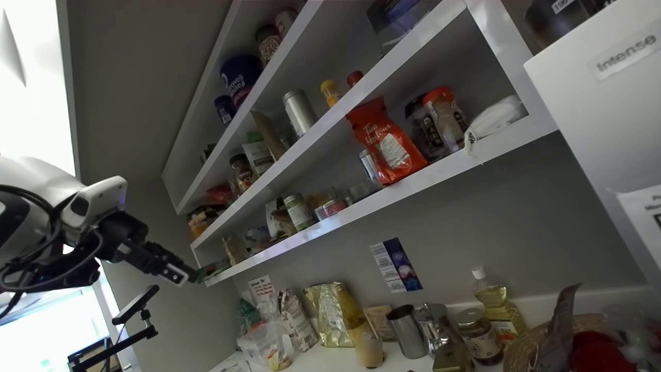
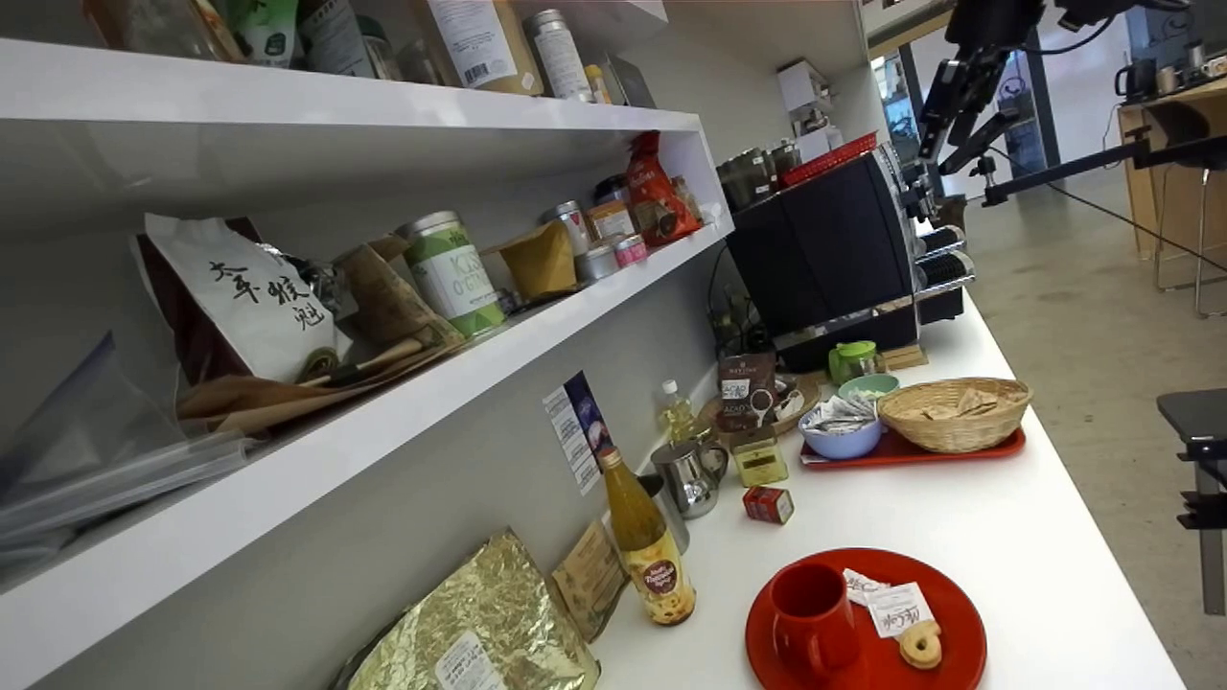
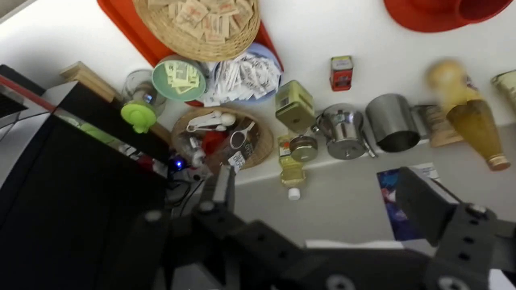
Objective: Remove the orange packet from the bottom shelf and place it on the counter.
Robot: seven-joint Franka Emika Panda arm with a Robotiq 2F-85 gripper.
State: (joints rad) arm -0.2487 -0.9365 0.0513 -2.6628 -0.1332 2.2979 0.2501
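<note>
Approaching the long white bottom shelf [image 2: 383,427] by the look of things, with the move down to the pale counter [image 2: 1045,537] not yet begun. Best to come in from the front, low enough to pass beneath the board above [image 2: 288,96] and high enough to clear the shelf's thick edge. Give the black machine [image 2: 815,254], near one end of the shelf, a wide berth. Bring the gripper [image 3: 320,189] in just so, with jaws wide apart as in the wrist view and nothing held between. Turn the aim early, though, with no sign of the target among the things in that view. Line up on the orange packet [image 1: 387,144], well apart from the gripper in both exterior views and standing on the bottom shelf close to the front edge, towards the machine end. Preferably pinch across the thinner depth rather than the broad face, then draw straight out before lowering, so as to spare the dark jar [image 1: 426,126] partly behind and the silver tin [image 1: 368,164] on the opposite side; touching or not, impossible to tell. As for looks: a flat orange-red pouch, tapering to a pinched, creased top, probably soft and apt to buckle under a hard squeeze. On one face, a pale printed block [image 1: 396,150], too fine to read; above, smaller still, white "Tim Hortons" lettering [image 1: 378,136].
</note>
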